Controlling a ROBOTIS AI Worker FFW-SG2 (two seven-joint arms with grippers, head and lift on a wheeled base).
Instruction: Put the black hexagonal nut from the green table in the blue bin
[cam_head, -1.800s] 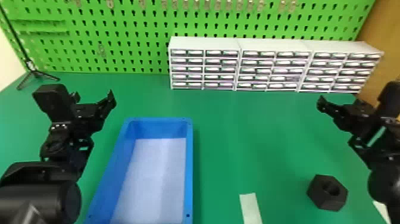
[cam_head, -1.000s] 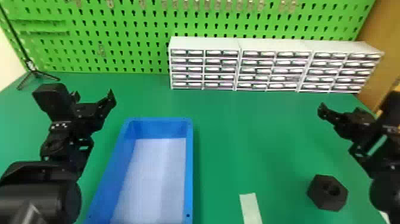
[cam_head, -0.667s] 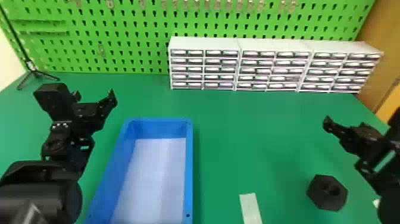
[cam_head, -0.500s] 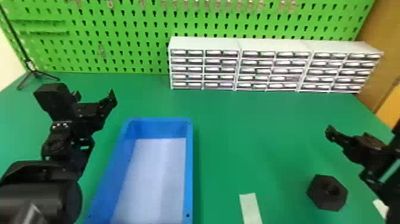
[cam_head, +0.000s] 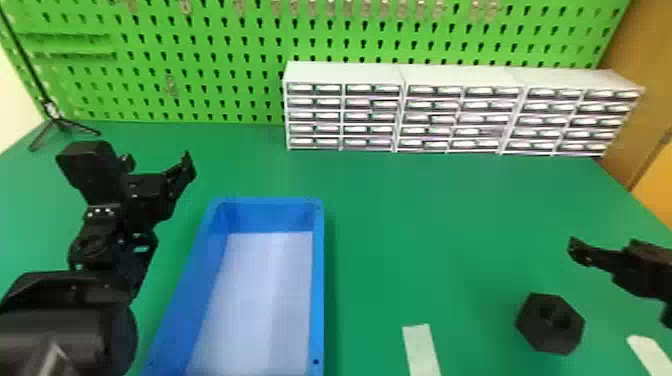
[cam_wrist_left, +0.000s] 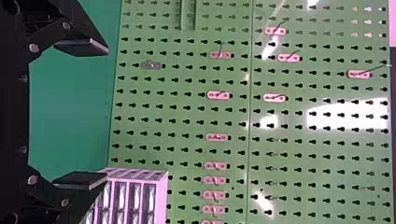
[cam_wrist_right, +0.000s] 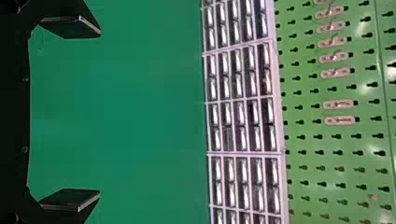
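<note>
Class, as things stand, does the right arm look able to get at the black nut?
Probably yes: the right gripper is open near the nut, which lies uncovered on the table, with nothing seen between them. The gripper faces the drawers, so would likely need to tilt down first.

A matt, plastic-looking finish is shown by the nut (cam_head: 539, 340), whose faces are smooth. The bin (cam_head: 318, 280) is seen as smooth plastic with a soft sheen. An even, matt surface is presented by the table (cam_head: 425, 225). Bright reflections are thrown by the glossy pegboard (cam_head: 267, 30), on which metal hooks (cam_head: 365, 7) are mounted. Glossy highlights are caught by the drawers (cam_head: 370, 142). Wood is suggested by the brown panel (cam_head: 637, 60).
</note>
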